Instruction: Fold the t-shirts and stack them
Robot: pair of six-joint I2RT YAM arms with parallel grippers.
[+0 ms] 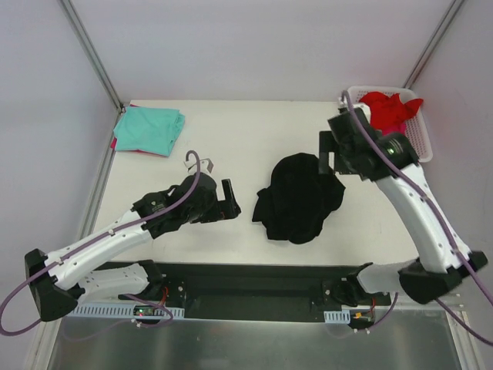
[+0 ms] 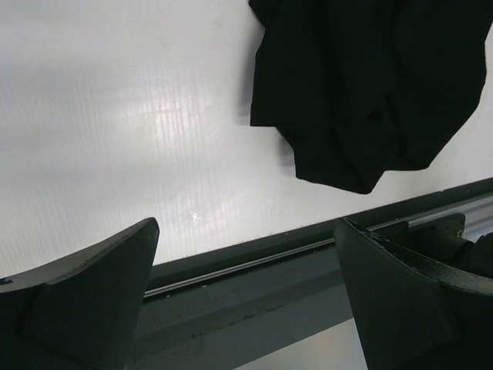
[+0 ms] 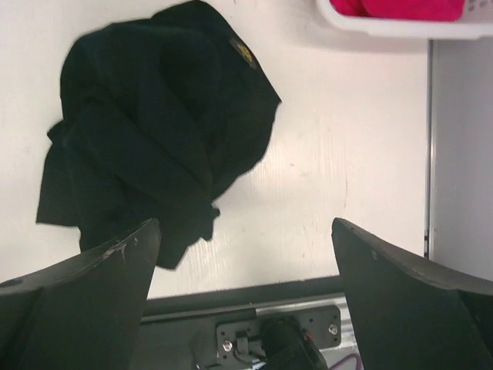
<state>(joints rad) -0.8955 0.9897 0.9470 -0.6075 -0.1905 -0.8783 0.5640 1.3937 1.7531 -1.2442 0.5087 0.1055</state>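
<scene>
A black t-shirt (image 1: 299, 196) lies crumpled in a heap in the middle of the table, also seen in the left wrist view (image 2: 370, 85) and the right wrist view (image 3: 154, 131). A teal t-shirt (image 1: 149, 129) lies folded at the back left, with a pink edge showing under it. A red t-shirt (image 1: 390, 110) sits in the basket. My left gripper (image 1: 229, 202) (image 2: 246, 231) stands open just left of the black heap, holding nothing. Above the heap's back right edge, my right gripper (image 1: 327, 154) (image 3: 245, 227) hangs open and empty.
A white slotted basket (image 1: 422, 135) stands at the back right corner; its rim (image 3: 385, 29) shows in the right wrist view. A dark rail (image 2: 254, 262) runs along the table's near edge. Walls close in the table on the left, back and right.
</scene>
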